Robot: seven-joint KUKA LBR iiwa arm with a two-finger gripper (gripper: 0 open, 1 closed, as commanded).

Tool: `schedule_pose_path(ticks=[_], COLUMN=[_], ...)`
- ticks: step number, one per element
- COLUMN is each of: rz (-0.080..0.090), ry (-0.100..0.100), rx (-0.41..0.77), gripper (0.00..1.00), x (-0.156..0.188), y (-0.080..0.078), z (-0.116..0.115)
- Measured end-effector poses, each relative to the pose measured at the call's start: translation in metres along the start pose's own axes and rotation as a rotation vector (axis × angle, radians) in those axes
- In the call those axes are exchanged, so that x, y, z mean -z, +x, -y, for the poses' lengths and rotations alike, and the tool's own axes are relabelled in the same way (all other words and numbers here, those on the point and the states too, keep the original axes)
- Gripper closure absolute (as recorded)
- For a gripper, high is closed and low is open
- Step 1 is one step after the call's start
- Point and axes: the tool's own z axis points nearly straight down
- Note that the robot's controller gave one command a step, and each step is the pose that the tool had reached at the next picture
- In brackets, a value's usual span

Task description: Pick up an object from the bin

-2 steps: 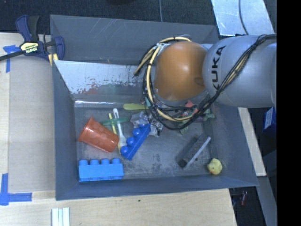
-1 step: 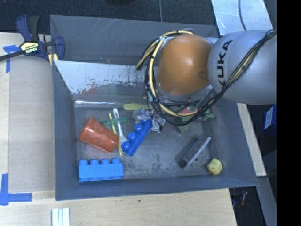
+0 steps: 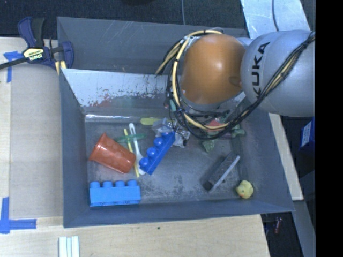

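Observation:
My gripper (image 3: 176, 127) is low in the back middle of the bin, mostly hidden under the arm's orange cover. Its tip is right at the upper end of a blue studded brick (image 3: 156, 152) that lies slanted on the bin floor. Just left of the tip lie thin yellow and green sticks (image 3: 132, 138). Partly hidden under the gripper to the right are a small green thing (image 3: 209, 144) and a red thing (image 3: 215, 123).
An orange cup (image 3: 111, 153) lies on its side at the left. A flat blue brick (image 3: 114, 192) sits by the front wall. A dark grey bar (image 3: 220, 172) and a small yellow-green lump (image 3: 245, 189) lie at the front right.

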Motion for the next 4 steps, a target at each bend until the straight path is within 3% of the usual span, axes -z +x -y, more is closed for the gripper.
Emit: schedule_pose_path(ticks=[4], rz=[0.007], ry=[0.004], rx=[-0.007], gripper=[1.0], x=[0.05], y=[-0.002], z=[0.001])
